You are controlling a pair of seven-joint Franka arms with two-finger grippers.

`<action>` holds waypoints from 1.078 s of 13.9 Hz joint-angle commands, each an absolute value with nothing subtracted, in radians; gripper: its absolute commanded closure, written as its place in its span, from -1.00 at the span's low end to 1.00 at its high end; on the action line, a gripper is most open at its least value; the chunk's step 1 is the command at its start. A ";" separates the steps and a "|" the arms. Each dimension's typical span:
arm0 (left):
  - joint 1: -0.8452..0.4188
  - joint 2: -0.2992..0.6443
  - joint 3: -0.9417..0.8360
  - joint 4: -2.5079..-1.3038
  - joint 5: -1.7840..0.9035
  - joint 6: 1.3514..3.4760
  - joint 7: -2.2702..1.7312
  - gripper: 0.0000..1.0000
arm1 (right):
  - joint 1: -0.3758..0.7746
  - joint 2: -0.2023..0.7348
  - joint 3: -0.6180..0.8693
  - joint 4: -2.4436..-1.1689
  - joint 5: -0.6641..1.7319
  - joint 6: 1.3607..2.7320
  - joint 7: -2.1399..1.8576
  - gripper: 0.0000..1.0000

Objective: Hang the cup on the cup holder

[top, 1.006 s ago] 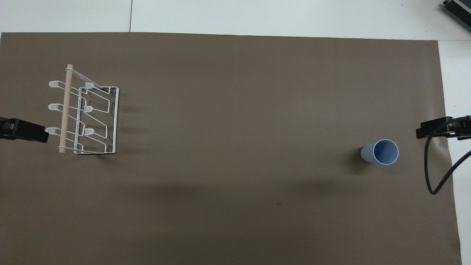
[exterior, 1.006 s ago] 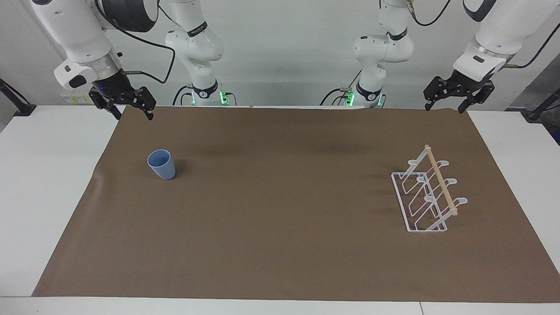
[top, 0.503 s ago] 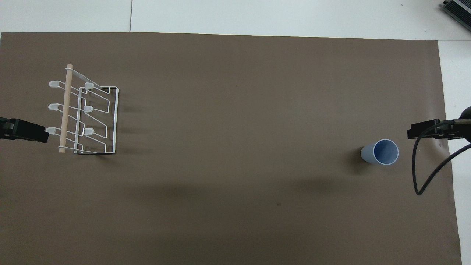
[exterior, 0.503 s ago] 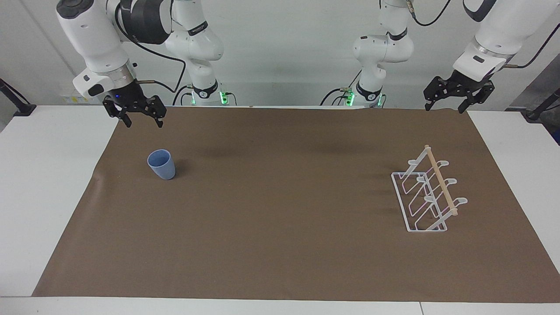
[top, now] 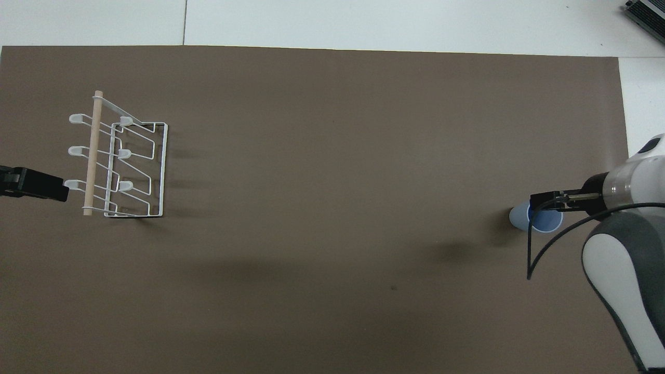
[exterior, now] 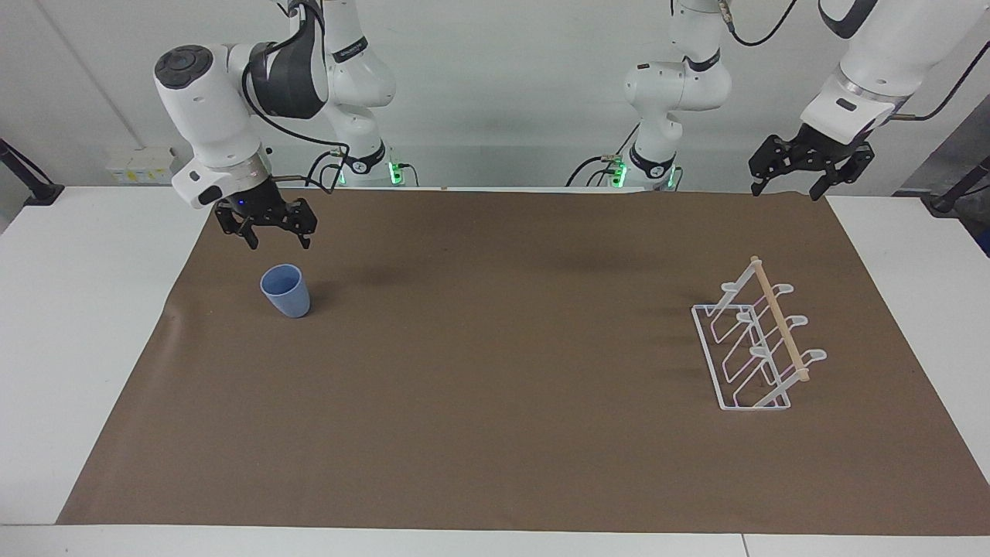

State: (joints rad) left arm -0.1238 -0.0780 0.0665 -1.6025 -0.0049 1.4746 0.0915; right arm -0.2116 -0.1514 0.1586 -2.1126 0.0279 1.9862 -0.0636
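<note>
The light-blue cup [exterior: 285, 291] stands upright, mouth up, on the brown mat toward the right arm's end of the table; in the overhead view [top: 519, 216] my right hand partly covers it. My right gripper [exterior: 278, 244] is open and hangs in the air over the cup's robot-side rim, not touching it; it also shows in the overhead view [top: 543, 202]. The white wire cup holder [exterior: 752, 350] with its wooden dowel stands at the left arm's end, also in the overhead view [top: 130, 166]. My left gripper [exterior: 784, 193] is open, empty and waits above the mat near the cup holder.
A brown mat [exterior: 495, 402] covers most of the white table [exterior: 85, 325]. A black cable [top: 530, 259] loops down from my right wrist beside the cup. The left gripper [top: 39, 185] shows at the overhead view's edge beside the cup holder's dowel.
My right arm has swung in from the table's edge and come down over the cup. The left arm, the cup and the cup holder have not moved.
</note>
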 commanded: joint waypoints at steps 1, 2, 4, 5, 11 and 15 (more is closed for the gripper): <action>-0.123 -0.100 0.067 -1.618 -0.017 1.467 0.080 -1.00 | -0.213 -0.173 0.158 -2.210 0.032 2.069 -0.083 -1.00; -0.123 -0.100 0.067 -1.617 -0.017 1.466 0.080 -1.00 | -0.213 -0.172 0.158 -2.239 0.032 2.101 -0.084 -1.00; -0.123 -0.100 0.067 -1.617 -0.017 1.468 0.078 -1.00 | -0.215 -0.158 0.158 -2.273 0.032 2.134 -0.089 -1.00; -0.123 -0.100 0.067 -1.617 -0.017 1.468 0.078 -1.00 | -0.215 -0.143 0.158 -2.282 0.032 2.143 -0.092 -1.00; -0.123 -0.100 0.067 -1.617 -0.017 1.468 0.078 -1.00 | -0.213 -0.092 0.158 -2.376 0.032 2.298 -0.098 -1.00; -0.123 -0.100 0.067 -1.617 -0.017 1.466 0.078 -1.00 | -0.215 -0.051 0.158 -2.378 0.032 2.347 -0.092 -1.00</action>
